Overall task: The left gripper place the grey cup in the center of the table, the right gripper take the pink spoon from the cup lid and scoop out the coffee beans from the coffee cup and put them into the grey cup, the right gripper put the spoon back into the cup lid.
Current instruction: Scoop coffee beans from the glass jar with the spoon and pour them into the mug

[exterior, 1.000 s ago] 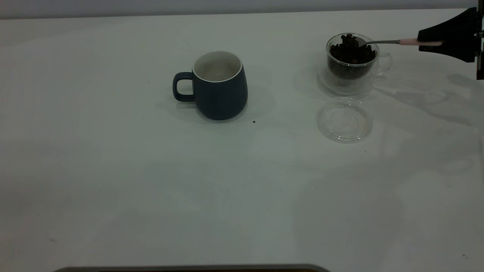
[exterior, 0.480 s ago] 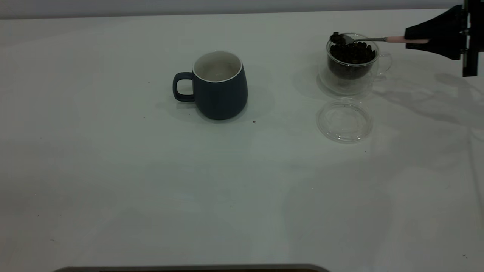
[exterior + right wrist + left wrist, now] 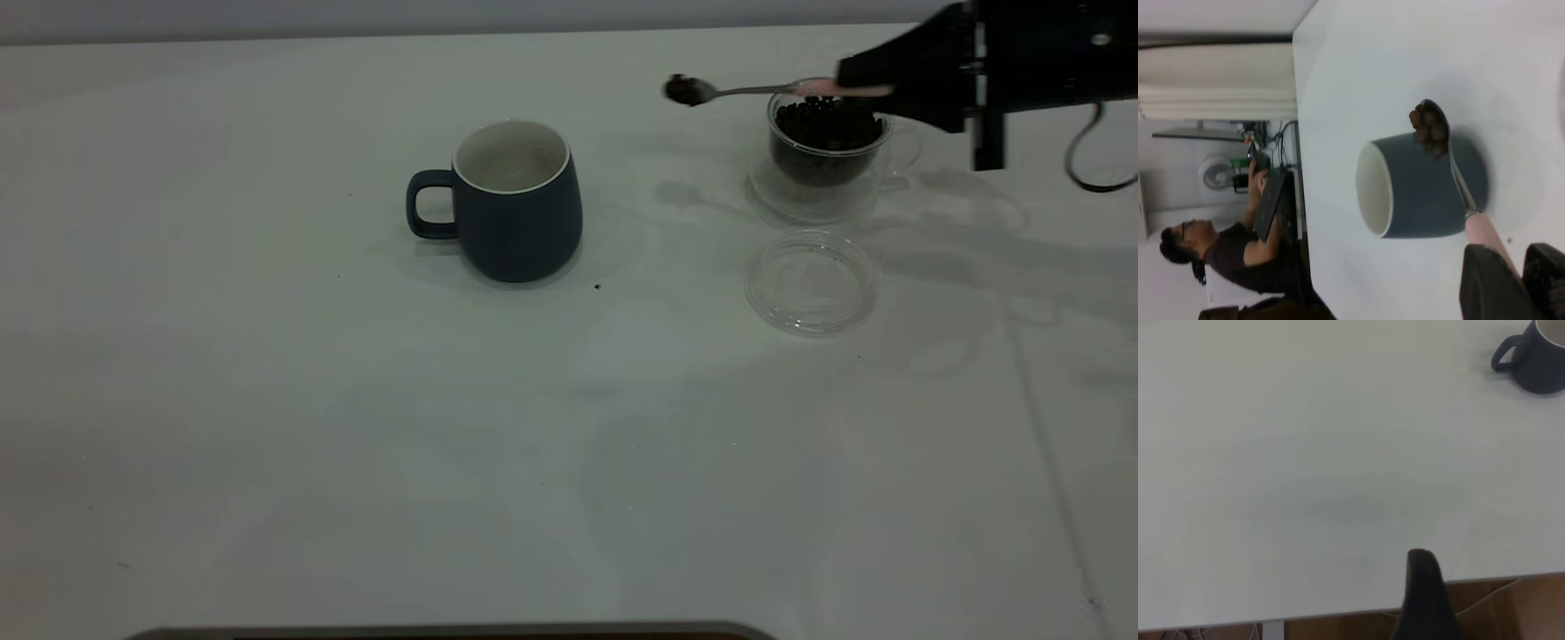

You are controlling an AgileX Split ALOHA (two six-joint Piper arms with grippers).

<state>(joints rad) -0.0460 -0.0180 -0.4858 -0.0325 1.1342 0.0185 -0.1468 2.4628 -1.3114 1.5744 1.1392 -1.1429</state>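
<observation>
The grey cup (image 3: 516,200) stands upright near the middle of the table (image 3: 356,444), handle to the left; it also shows in the right wrist view (image 3: 1418,183) and the left wrist view (image 3: 1535,357). My right gripper (image 3: 876,84) is shut on the pink spoon (image 3: 765,89) and holds it level in the air. The spoon's bowl (image 3: 685,89) carries coffee beans (image 3: 1428,127) between the coffee cup (image 3: 827,147) and the grey cup. The coffee cup holds a heap of beans (image 3: 827,120). The cup lid (image 3: 811,283) lies empty in front of it. The left gripper sits over the table's front edge.
A few dark specks lie on the table, one (image 3: 597,286) just right of the grey cup. A person sits beyond the table's edge in the right wrist view (image 3: 1218,257). A dark edge (image 3: 444,633) runs along the front.
My right gripper has lifted the spoon with beans out of the coffee cup and carried it left, past the cup's rim toward the grey cup.
</observation>
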